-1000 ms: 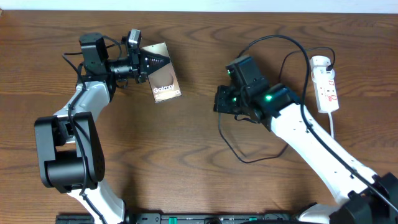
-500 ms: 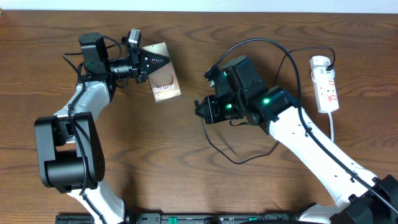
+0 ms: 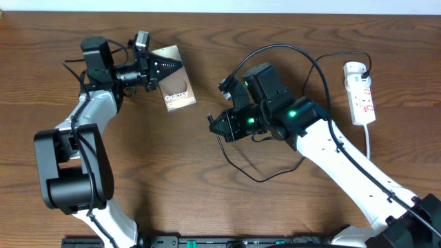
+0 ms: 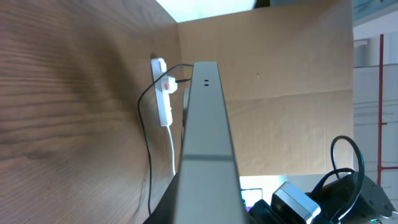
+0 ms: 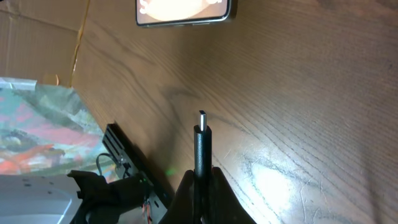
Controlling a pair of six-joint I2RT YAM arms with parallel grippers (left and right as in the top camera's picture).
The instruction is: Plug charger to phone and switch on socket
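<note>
Socket (image 3: pixel 361 93) on wooden table (image 3: pixel 172 179), cardboard (image 4: pixel 280 93) beyond

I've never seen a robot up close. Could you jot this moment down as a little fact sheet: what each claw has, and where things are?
Left claw: shut on the phone, gripping one end
Right claw: shut on the charger, metal tip sticking out
Tip and phone: apart, not plugged in
Socket: far right, with the charger's cable running to it
</note>
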